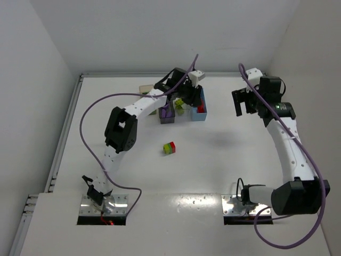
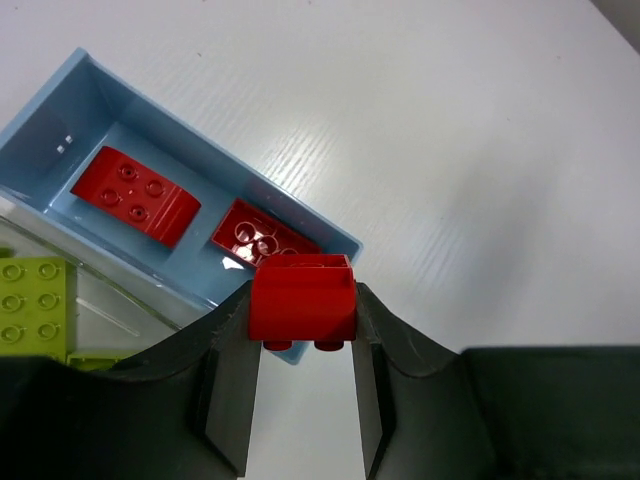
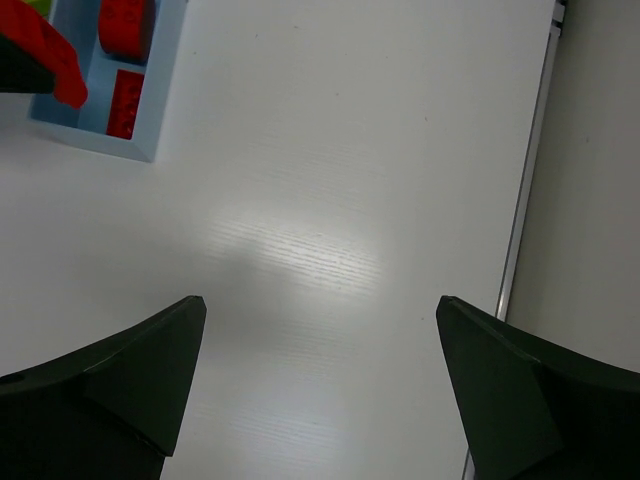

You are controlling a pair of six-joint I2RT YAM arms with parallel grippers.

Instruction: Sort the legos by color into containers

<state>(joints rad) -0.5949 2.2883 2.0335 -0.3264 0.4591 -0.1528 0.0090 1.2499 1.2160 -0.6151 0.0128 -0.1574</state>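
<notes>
My left gripper (image 2: 302, 302) is shut on a red lego (image 2: 300, 298), held just above the near corner of the light blue container (image 2: 60, 110). Two red legos (image 2: 135, 192) (image 2: 262, 238) lie inside that container. From above, the left gripper (image 1: 191, 97) hangs over the cluster of containers, beside the blue one (image 1: 205, 116). A stack of red and green legos (image 1: 169, 148) stands on the table in front of them. My right gripper (image 3: 320, 300) is open and holds nothing, over bare table to the right of the blue container (image 3: 100, 145).
A lime lego (image 2: 35, 305) lies in the clear container next to the blue one. The dark grey container (image 1: 167, 116) holds purple legos, and a tan container (image 1: 145, 88) sits behind it. The table's right edge rail (image 3: 520, 220) runs close to my right gripper.
</notes>
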